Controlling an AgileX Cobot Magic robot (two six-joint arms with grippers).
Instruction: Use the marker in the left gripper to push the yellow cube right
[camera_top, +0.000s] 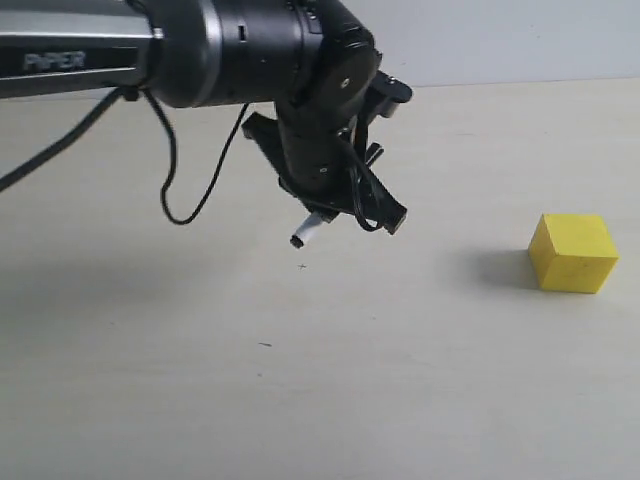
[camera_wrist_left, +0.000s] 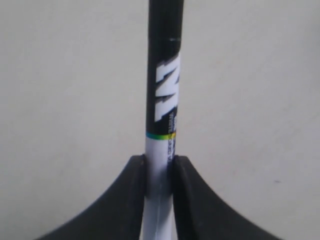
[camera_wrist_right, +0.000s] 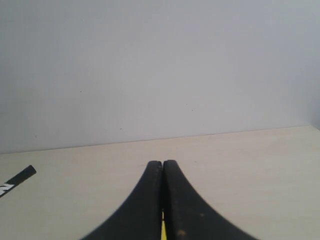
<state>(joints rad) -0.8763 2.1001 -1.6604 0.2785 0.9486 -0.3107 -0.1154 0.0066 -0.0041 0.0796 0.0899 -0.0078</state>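
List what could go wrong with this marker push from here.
1. The left gripper clamps only the white barrel of the marker, with the long black cap sticking out; a sideways push may pivot or slip it.
2. The gripper hangs above the table, well apart from the yellow cube; coming in too high could skim over or tip the cube.

You've got a pale cream table (camera_top: 400, 410), matte, meeting a plain grey-white wall (camera_top: 520, 40) at the back. On the tabletop: a short dark mark (camera_top: 264, 345) and, farther back, a tiny speck (camera_top: 303, 266).
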